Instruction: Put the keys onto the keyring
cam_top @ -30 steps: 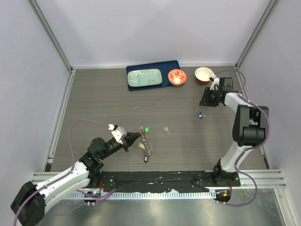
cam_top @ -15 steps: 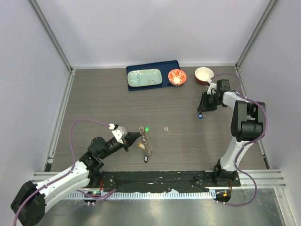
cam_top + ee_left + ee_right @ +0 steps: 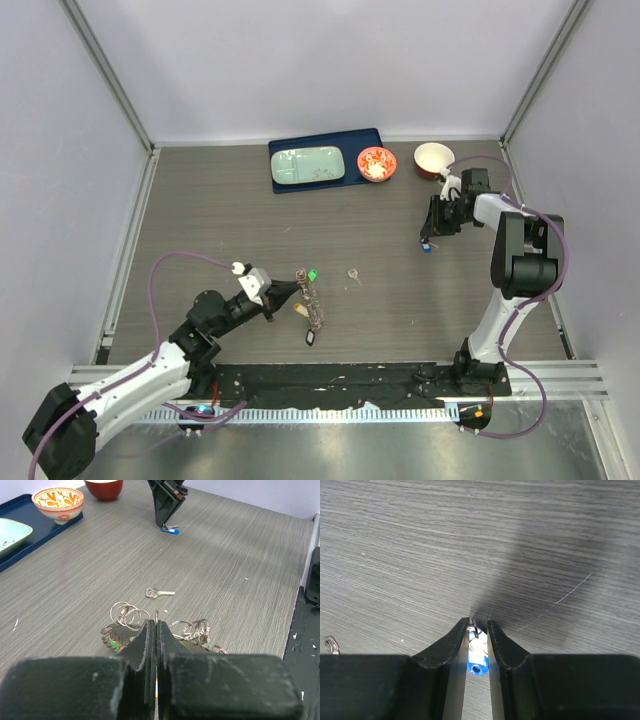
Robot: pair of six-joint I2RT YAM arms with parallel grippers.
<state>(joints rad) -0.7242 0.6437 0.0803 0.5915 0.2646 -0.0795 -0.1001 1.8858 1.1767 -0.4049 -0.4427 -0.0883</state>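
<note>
The keyring (image 3: pixel 312 303) hangs front-centre as a bunch of dark jagged metal (image 3: pixel 114 630) and thin wire loops (image 3: pixel 192 628), with a green key (image 3: pixel 313 274) at its far end. My left gripper (image 3: pixel 296 288) (image 3: pixel 156 625) is shut on a thin wire loop of this bunch that pokes up between its tips. A plain silver key (image 3: pixel 353 274) (image 3: pixel 160 593) lies loose beyond it. At the right, a blue key (image 3: pixel 426 245) (image 3: pixel 477 660) (image 3: pixel 170 529) lies on the table. My right gripper (image 3: pixel 430 236) (image 3: pixel 479 625) points down over it, jaws closing in on both its sides.
A blue tray (image 3: pixel 352 140) at the back holds a pale green plate (image 3: pixel 308 165) and a patterned bowl (image 3: pixel 377 163) (image 3: pixel 58 500). A red bowl (image 3: pixel 433 158) (image 3: pixel 103 487) stands just behind my right gripper. A small dark tag (image 3: pixel 309 338) hangs from the bunch.
My right gripper came forward from beside the red bowl, dropped over the blue key and narrowed its jaws around it. The left arm and the bunch have not moved.
</note>
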